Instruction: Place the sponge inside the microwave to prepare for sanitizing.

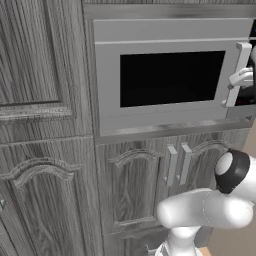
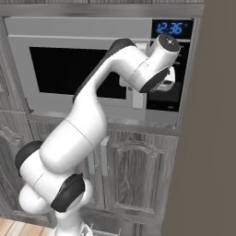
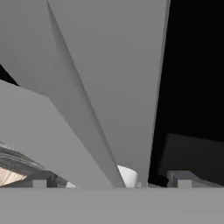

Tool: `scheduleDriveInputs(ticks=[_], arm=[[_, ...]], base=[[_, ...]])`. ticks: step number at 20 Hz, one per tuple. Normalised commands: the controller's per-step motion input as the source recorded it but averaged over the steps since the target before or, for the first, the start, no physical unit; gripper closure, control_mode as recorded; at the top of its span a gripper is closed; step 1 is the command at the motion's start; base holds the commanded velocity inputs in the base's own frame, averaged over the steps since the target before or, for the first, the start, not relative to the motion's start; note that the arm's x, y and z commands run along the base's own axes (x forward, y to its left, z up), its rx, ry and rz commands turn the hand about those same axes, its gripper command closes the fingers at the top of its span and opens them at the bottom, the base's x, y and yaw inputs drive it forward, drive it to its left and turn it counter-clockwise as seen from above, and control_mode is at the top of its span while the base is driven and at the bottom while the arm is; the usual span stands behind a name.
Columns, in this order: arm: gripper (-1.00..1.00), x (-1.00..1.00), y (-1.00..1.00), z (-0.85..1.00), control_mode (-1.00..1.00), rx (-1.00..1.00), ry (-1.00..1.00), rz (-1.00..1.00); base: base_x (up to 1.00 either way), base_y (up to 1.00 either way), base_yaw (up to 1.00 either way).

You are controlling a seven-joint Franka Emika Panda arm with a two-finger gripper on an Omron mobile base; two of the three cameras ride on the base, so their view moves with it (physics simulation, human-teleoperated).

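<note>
The microwave [image 1: 165, 80] is a grey oven built into the cabinet wall, and its black window door looks shut. Its pale bar handle [image 1: 238, 75] stands at the door's right edge, beside the black button panel [image 2: 179, 69] with the blue display [image 2: 173, 28]. My gripper [image 1: 246, 77] is right at that handle. In the hand view the handle [image 3: 109, 87] runs slantwise close in front, between my spread fingertips [image 3: 39, 182], so the gripper [image 3: 111, 181] is open around the bar. The sponge is out of view.
Grey wood-grain cabinet doors with two bar pulls [image 1: 178, 164] sit under the microwave, and a tall cabinet [image 1: 40, 125] stands to its left. A brown wall [image 2: 214, 138] closes the right side. My own arm [image 2: 92, 120] crosses in front of the door.
</note>
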Motion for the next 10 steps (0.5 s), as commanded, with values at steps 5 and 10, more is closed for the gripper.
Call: scheduleDriveInputs(ticks=[5,10], arm=[[-1.0,0.36,-0.02,0.0,-1.0,-0.1,-0.01,0.0],[-1.0,0.19,0.11,0.0,-1.0,-0.06,-0.02,0.0]], base=[[0.0,0.0,0.0],[0.0,0.0,0.0]])
